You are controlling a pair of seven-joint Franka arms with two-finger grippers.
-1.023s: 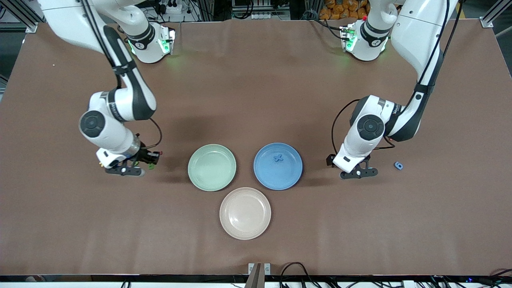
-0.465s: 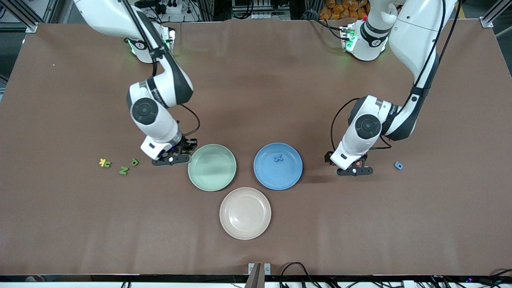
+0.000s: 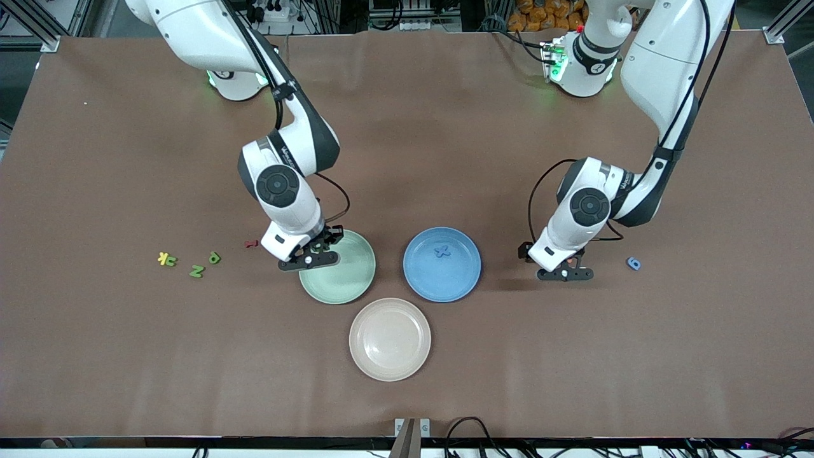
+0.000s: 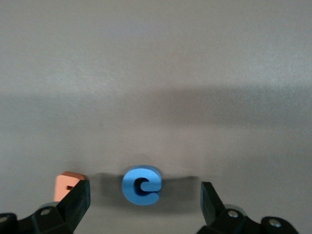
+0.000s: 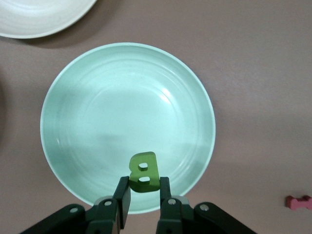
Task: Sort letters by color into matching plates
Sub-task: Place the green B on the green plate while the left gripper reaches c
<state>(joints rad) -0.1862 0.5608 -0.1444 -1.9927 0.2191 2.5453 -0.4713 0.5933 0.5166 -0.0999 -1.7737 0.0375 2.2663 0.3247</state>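
My right gripper [image 3: 310, 257] is shut on a green letter B [image 5: 143, 172] and holds it over the rim of the pale green plate [image 3: 346, 275], which fills the right wrist view [image 5: 97, 122]. My left gripper [image 3: 566, 273] hangs open close over the table beside the blue plate [image 3: 458, 280], toward the left arm's end. In the left wrist view a blue letter c [image 4: 142, 185] lies between its open fingers [image 4: 78, 197], and an orange letter [image 4: 68, 181] lies right by one finger. A blue letter X [image 3: 442, 252] lies in the blue plate.
The beige plate [image 3: 390, 366] sits nearest the front camera, bare. A yellow letter [image 3: 166, 259], a green Z [image 3: 197, 271], another green letter [image 3: 215, 257] and a red letter [image 3: 251, 243] lie toward the right arm's end. A blue letter [image 3: 633, 263] lies by the left gripper.
My right arm has swung from the cluster of loose letters to the green plate's rim, carrying the green B. The left gripper has hardly moved.
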